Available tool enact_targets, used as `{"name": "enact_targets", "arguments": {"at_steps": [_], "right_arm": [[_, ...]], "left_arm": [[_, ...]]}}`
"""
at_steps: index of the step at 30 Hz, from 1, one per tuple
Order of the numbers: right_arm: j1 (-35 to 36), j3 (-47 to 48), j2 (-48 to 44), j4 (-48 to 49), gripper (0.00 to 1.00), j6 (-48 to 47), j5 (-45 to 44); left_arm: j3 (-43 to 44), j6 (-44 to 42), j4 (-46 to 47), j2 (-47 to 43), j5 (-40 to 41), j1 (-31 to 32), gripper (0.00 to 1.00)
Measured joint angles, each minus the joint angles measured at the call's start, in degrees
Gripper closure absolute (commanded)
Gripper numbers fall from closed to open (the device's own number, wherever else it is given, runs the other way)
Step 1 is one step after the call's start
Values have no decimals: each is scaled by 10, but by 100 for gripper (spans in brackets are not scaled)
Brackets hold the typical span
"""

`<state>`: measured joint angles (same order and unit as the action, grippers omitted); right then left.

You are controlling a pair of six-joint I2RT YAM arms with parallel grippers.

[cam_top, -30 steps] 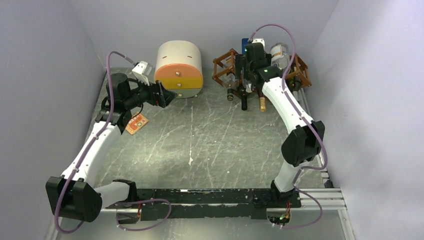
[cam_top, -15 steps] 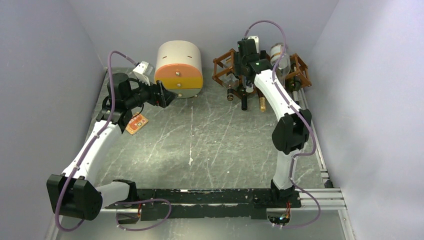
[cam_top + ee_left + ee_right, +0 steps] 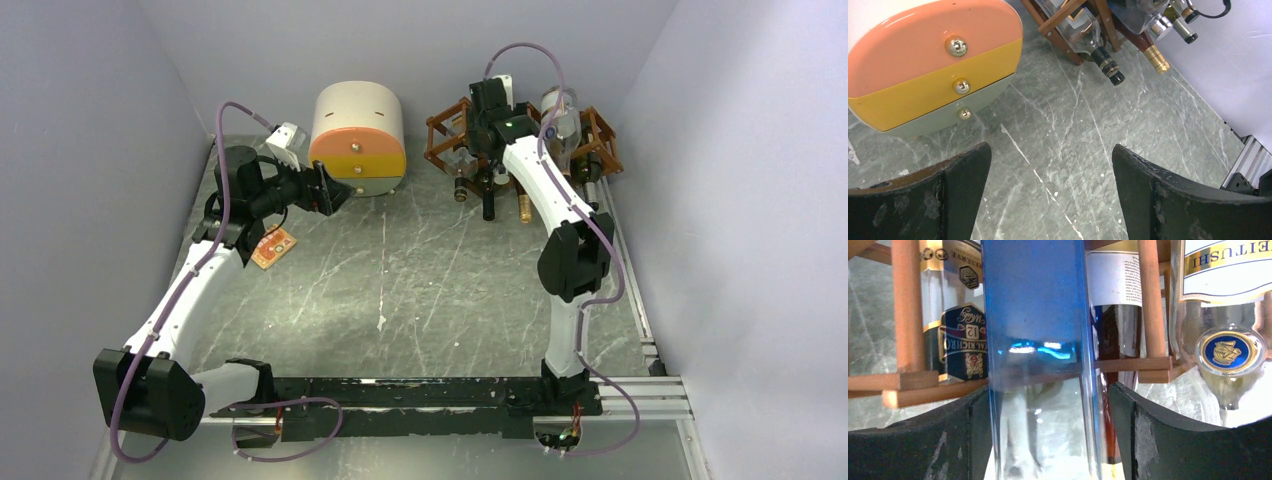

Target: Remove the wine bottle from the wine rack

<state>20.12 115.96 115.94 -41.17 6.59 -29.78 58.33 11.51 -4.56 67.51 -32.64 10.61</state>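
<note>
My right claw (image 3: 1048,390) straddles the blue wine bottle (image 3: 1035,315), partly open: one finger (image 3: 973,440) lies against the glass, and a sliver of gap shows at the other. The bottle is at the wine rack (image 3: 907,315), crossing in front of its bars, with other bottles (image 3: 1220,315) behind, at the far right of the desk (image 3: 430,270). My left claw (image 3: 1048,150) gapes wide and empty over the desk, near the drawer box (image 3: 923,65).

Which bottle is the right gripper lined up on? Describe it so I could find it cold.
Find the reddish-brown wooden wine rack at the table's far right corner. The right gripper is at it, with the wine bottle between its fingers. It is the only blue-tinted, see-through one, with no label showing; beside it are a dark-labelled bottle and a white-and-gold-labelled bottle.
</note>
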Motion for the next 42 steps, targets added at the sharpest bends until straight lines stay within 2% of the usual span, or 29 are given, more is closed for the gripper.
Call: {"name": "enact_targets", "arguments": {"at_steps": [4, 7, 12, 18, 22, 28, 36, 42], "right_arm": [[0, 7, 11, -3, 19, -5, -7], [0, 9, 11, -4, 24, -5, -7], [1, 10, 11, -5, 50, -9, -2], [0, 1, 0, -4, 70, -7, 6], [-2, -41, -38, 7, 81, 3, 21], [-31, -137, -123, 46, 98, 50, 110], [-127, -226, -180, 137, 100, 157, 321], [-156, -250, -185, 165, 100, 227, 394]], "left_arm": [[0, 0, 0, 0, 0, 0, 6], [0, 0, 0, 0, 0, 0, 6], [0, 0, 0, 0, 0, 1, 6], [0, 0, 0, 0, 0, 1, 6], [0, 0, 0, 2, 0, 3, 6], [0, 0, 0, 7, 0, 5, 6], [0, 0, 0, 9, 0, 10, 6], [0, -2, 0, 9, 0, 12, 6]]}}
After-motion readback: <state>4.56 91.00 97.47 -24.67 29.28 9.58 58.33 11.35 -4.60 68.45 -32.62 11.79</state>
